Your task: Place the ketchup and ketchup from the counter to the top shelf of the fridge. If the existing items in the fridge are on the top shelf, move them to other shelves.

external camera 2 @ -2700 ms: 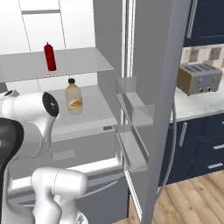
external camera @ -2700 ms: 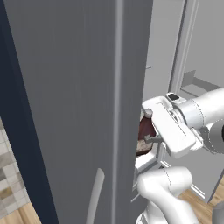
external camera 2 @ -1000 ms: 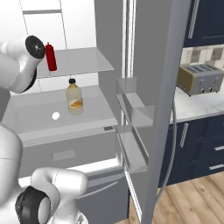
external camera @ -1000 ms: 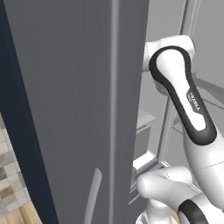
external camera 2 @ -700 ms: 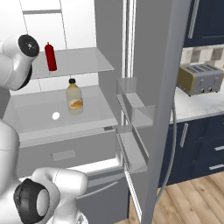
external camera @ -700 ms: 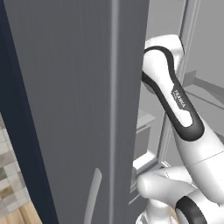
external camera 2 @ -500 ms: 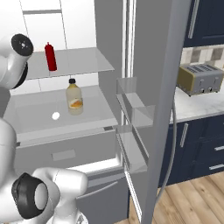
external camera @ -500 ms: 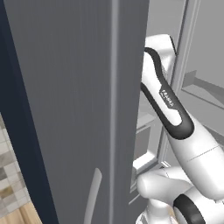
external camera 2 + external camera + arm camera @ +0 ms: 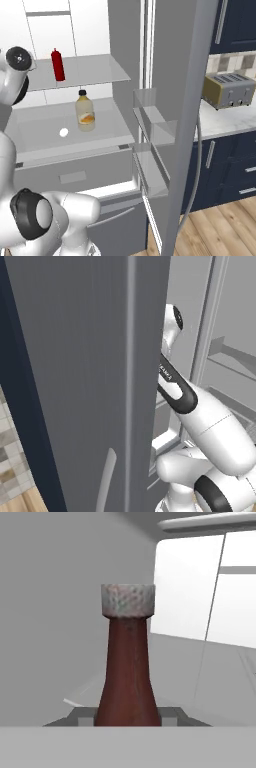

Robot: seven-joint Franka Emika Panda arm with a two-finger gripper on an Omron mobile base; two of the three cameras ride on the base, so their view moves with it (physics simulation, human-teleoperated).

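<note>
1. Presently the gripper [image 9: 128,721] is clamped on the maroon ketchup [image 9: 128,677]; its long axis runs upright between the fingers.
2. Maroon ketchup: smooth flared body, pale speckled cap.
3. Red ketchup [image 9: 58,65]: slim, standing on the top shelf [image 9: 95,70].
4. Yellowish bottle [image 9: 85,111] and white ball [image 9: 63,132] sit one shelf lower.

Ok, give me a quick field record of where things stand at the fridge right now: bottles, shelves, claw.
fridge: door open, right base view shows the inside
top shelf: holds the red bottle, standing upright near the front
shelf below: yellowish bottle upright, small white ball to its left, apart from it
maroon bottle: upright, close in front of the hand camera, pale cap on
claw: finger tips sit either side of the maroon bottle's body; grip cannot be confirmed
toaster: on the counter right of the fridge
</note>
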